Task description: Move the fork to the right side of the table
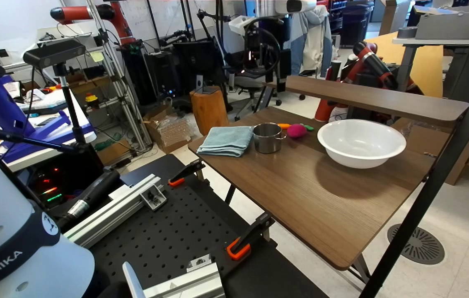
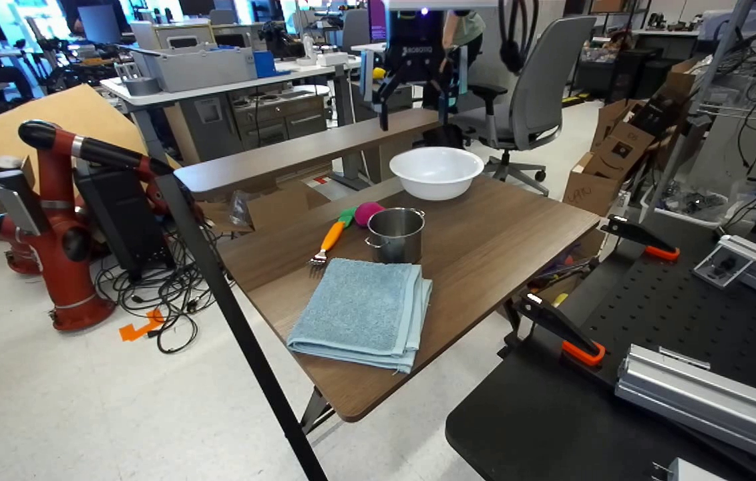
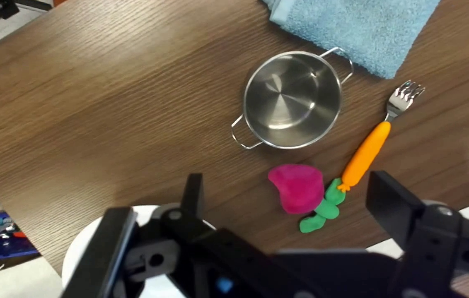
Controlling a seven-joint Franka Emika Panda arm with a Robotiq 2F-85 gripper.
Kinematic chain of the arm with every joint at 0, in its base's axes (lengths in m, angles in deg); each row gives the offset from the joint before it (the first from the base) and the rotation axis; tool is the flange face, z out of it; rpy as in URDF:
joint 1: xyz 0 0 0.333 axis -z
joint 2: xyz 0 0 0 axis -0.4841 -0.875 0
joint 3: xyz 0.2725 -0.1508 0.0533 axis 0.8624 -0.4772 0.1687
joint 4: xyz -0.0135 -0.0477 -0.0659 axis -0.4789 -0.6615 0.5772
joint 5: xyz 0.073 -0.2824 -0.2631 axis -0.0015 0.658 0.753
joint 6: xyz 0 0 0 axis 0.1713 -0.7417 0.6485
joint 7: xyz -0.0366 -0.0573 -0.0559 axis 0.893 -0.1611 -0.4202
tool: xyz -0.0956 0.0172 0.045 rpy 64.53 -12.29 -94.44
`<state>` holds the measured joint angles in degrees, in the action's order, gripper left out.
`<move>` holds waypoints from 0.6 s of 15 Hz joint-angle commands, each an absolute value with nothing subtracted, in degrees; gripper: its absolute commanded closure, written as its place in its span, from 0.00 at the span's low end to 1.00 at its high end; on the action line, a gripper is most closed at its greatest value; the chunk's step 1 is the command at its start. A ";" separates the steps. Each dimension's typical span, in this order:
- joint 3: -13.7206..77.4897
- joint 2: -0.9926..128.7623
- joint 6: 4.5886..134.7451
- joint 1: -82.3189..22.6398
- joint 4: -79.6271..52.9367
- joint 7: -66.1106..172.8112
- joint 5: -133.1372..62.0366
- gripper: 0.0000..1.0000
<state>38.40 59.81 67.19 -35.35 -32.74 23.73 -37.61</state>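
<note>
In the wrist view, the robot's black fingers (image 3: pixel 394 205) are standing wide apart and gripping nothing; in both exterior views they are hanging above the brown wood-grain bench (image 1: pixel 292 198). The fork (image 3: pixel 365 155) is lying flat there, its carrot-like orange handle meeting green leaf-like lobes (image 3: pixel 326 210) and its metal tines ending just beside a corner of the folded blue-grey towel (image 2: pixel 359 308). A rounded magenta toy (image 3: pixel 298 188) is adjoining the lobes. Just beside the fork, a two-handled metal pot (image 3: pixel 292 99) is standing upright, one wire handle reaching toward the towel. Beyond the magenta toy, on the side away from the towel, a white bowl (image 1: pixel 361 142) is sitting right side up, partly hidden by the fingers in the wrist view. A narrow brown shelf (image 1: pixel 375 97) is running above the bench along one edge. In both exterior views, black-and-orange clamps (image 1: pixel 252 234) are sitting on a black perforated board (image 1: pixel 176 236) next to the bench.
</note>
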 commanded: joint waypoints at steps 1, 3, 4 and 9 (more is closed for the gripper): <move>36.80 52.55 67.72 -37.37 -25.02 20.27 -38.65 0.00; 36.15 48.23 67.80 -38.22 -20.75 19.13 -38.09 0.00; 36.08 45.89 67.30 -38.47 -18.36 19.17 -38.38 0.00; 35.58 35.72 65.27 -40.76 -6.69 17.79 -38.49 0.00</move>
<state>37.16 41.08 67.88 -38.67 -14.38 18.96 -37.61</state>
